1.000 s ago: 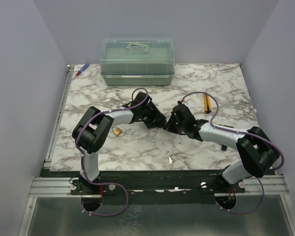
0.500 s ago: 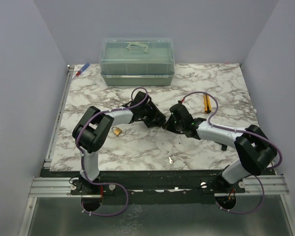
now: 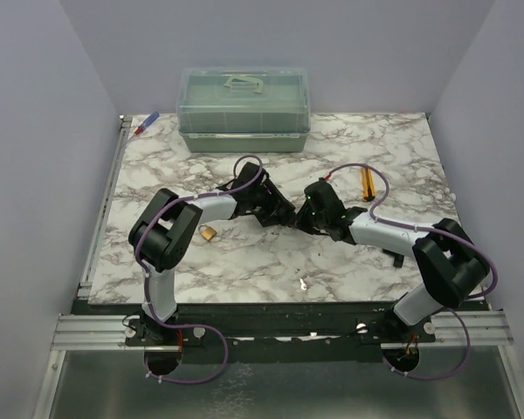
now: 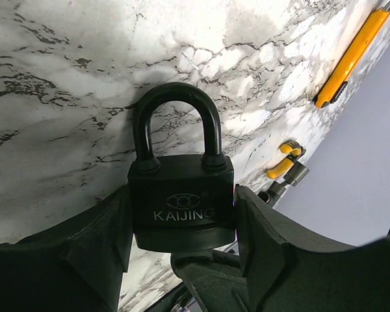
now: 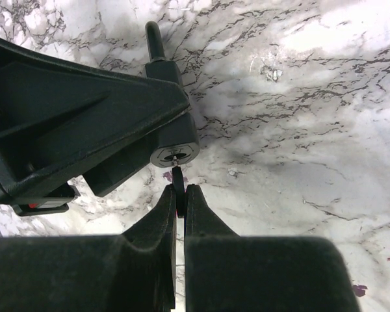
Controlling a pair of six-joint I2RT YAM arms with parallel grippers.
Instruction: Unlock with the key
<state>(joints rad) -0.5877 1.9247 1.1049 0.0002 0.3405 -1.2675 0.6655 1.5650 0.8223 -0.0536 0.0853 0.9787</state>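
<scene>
At mid-desk (image 3: 244,253) your two pincers meet tip to tip, well away from every edge, with bare marble toward the near edge and toward the far right corner. Walls close the left, right and far sides. Along the far edge stands a lidded box (image 3: 243,109); its contents cannot be made out. A brass lock (image 3: 209,233) lies by your left elbow, orange tools (image 3: 367,185) lie far right, and a small metal piece (image 3: 304,283) lies near the front edge. Your left pincer (image 4: 182,224) clamps the padlock (image 4: 180,185) by its body. Your right pincer (image 5: 180,195), pressed almost together, pinches the key (image 5: 177,175), blade tip at the keyhole. Since a second ago your right arm has edged farther from you and closer to the left; the left has stayed put.
</scene>
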